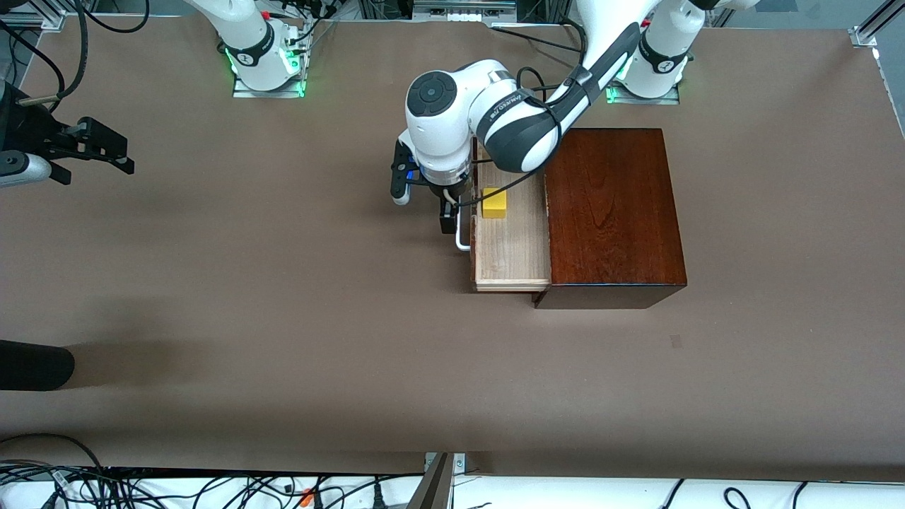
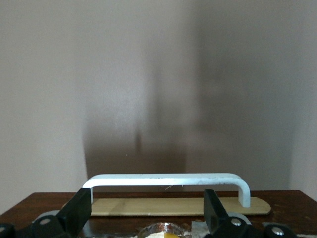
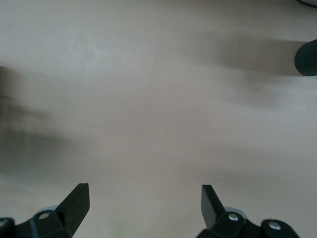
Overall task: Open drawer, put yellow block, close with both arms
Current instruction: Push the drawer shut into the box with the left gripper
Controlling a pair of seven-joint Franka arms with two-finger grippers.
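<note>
The yellow block (image 1: 494,203), a small rigid cube that looks light, lies in the pulled-out drawer (image 1: 512,247) of the mahogany box (image 1: 611,212). The stiff white handle (image 2: 168,179) is probably the best hold; the left pincer (image 1: 447,215) hovers spread over it. The right pincer (image 3: 143,203), spread and empty, waits over bare surface (image 1: 283,297).

The drawer (image 1: 510,244) stood pulled out of the box (image 1: 614,212) toward the right arm's end of the table (image 1: 283,297). The yellow block (image 1: 494,203) lay in it, near the handle (image 1: 462,233).
</note>
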